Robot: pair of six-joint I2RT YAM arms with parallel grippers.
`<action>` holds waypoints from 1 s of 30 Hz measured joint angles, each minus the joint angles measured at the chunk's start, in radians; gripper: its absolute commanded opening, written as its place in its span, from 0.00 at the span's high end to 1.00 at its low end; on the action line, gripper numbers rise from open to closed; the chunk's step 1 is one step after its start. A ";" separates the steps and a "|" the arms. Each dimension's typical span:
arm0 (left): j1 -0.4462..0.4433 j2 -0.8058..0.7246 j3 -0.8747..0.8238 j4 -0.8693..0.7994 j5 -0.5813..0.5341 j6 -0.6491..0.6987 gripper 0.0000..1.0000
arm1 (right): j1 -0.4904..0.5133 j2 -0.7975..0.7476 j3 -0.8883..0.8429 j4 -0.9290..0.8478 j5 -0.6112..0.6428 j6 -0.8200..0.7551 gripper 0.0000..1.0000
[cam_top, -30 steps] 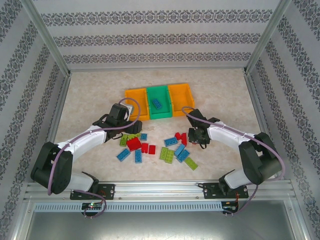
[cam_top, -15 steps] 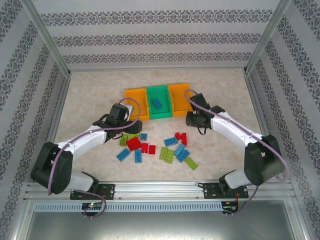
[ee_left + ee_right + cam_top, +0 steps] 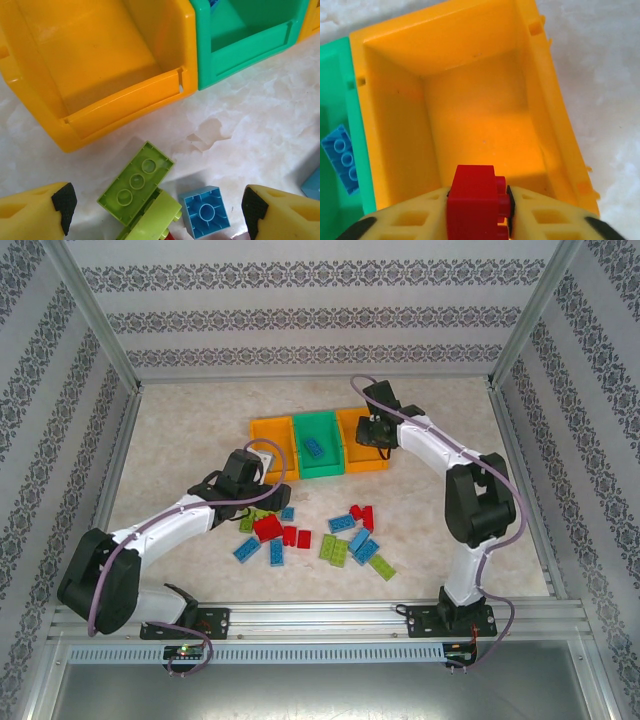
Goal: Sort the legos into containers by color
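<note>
Legos lie in three places. One red brick (image 3: 475,192), blocky with a glossy moulded surface, is pinched by its sides between the yellow fingers (image 3: 405,220) of the right jaws, which are closed on it and hold it above the right orange bin (image 3: 395,125). One blue brick (image 3: 315,447) lies flat with its underside up in the green bin (image 3: 320,471); the right wrist view shows three round tubes in a row along it. The others are scattered on the bench (image 3: 200,410) in front of the bins: about five red pieces (image 3: 267,528), about six blue pieces (image 3: 246,548) and four or five lime pieces (image 3: 335,550). Some overlap, so the exact count cannot be told.

There are three bins, touching side by side in a row, with the green one between the right orange bin and the left orange bin (image 3: 100,65). All are smooth, shiny plastic, rectangular and open-topped, each with a lowered front lip.

The left jaws stand wide apart with nothing between them, their yellow fingertips (image 3: 35,217) faced with black pads. They hover just in front of the left orange bin, over a lime brick (image 3: 137,182) showing three underside tubes, a second lime piece (image 3: 155,222) touching it, and a small square blue brick (image 3: 205,210) lying upside down, with a hollow underside and one round tube. The bench is pale and marbled.
</note>
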 measured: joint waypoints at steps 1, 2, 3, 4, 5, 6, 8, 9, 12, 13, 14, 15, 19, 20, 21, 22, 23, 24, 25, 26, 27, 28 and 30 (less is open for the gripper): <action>-0.002 -0.001 0.000 0.000 -0.003 0.000 0.12 | -0.002 0.006 0.008 0.000 -0.003 -0.003 0.41; -0.003 -0.002 0.000 0.000 -0.006 0.000 0.12 | -0.002 0.008 0.013 -0.002 -0.007 -0.007 0.37; -0.003 -0.004 0.000 -0.001 -0.010 0.000 0.12 | -0.002 0.008 0.014 -0.002 -0.009 -0.006 0.31; -0.003 -0.006 0.000 0.000 -0.013 0.000 0.12 | -0.002 0.006 0.014 -0.003 -0.013 -0.008 0.26; -0.003 -0.008 0.000 0.000 -0.014 0.000 0.12 | -0.002 0.003 0.013 -0.002 -0.020 -0.006 0.23; -0.003 -0.010 0.000 -0.001 -0.015 0.000 0.12 | -0.001 -0.008 0.002 0.005 -0.029 -0.005 0.21; -0.003 -0.013 0.000 -0.001 -0.017 0.000 0.12 | 0.006 -0.052 -0.043 0.013 -0.036 -0.009 0.21; -0.003 -0.013 0.000 -0.001 -0.017 0.000 0.12 | 0.011 -0.086 -0.074 0.009 -0.037 -0.010 0.21; -0.005 -0.016 0.000 0.000 -0.017 0.000 0.12 | 0.051 -0.202 -0.163 0.000 -0.032 -0.015 0.24; -0.008 -0.016 0.000 0.000 -0.017 0.000 0.12 | 0.075 -0.251 -0.205 0.002 -0.027 -0.017 0.26; -0.010 -0.017 0.000 0.000 -0.016 0.000 0.11 | 0.093 -0.287 -0.241 0.000 -0.024 -0.016 0.28; -0.013 -0.017 0.000 0.000 -0.017 0.000 0.11 | 0.115 -0.327 -0.289 -0.003 -0.021 -0.014 0.31; -0.016 -0.017 0.000 0.001 -0.016 0.000 0.11 | 0.170 -0.424 -0.498 -0.009 -0.017 0.029 0.39; -0.016 -0.017 0.000 0.001 -0.014 0.000 0.12 | 0.176 -0.435 -0.540 -0.014 -0.015 0.045 0.39; -0.016 -0.017 0.000 0.001 -0.012 0.000 0.12 | 0.185 -0.445 -0.586 -0.020 -0.011 0.063 0.39; -0.016 -0.016 0.000 0.001 -0.010 0.000 0.11 | 0.191 -0.454 -0.619 -0.028 -0.007 0.076 0.39; -0.016 -0.015 0.000 0.001 -0.009 0.000 0.11 | 0.199 -0.461 -0.643 -0.031 -0.007 0.090 0.39; -0.016 -0.014 0.000 0.001 -0.007 0.000 0.11 | 0.207 -0.468 -0.660 -0.034 -0.008 0.099 0.39; -0.016 -0.013 0.000 0.001 -0.006 0.001 0.04 | 0.214 -0.476 -0.672 -0.032 -0.009 0.109 0.39; -0.016 -0.011 0.000 0.002 -0.005 0.000 0.00 | 0.220 -0.481 -0.678 -0.031 -0.012 0.117 0.39; -0.017 -0.010 0.000 0.002 -0.002 -0.001 0.00 | 0.224 -0.487 -0.683 -0.025 -0.016 0.124 0.39; -0.018 -0.010 0.000 0.003 -0.001 -0.001 0.00 | 0.229 -0.492 -0.686 -0.018 -0.023 0.127 0.39; -0.022 -0.010 0.000 0.006 0.003 -0.001 0.00 | 0.230 -0.492 -0.688 -0.005 -0.030 0.135 0.39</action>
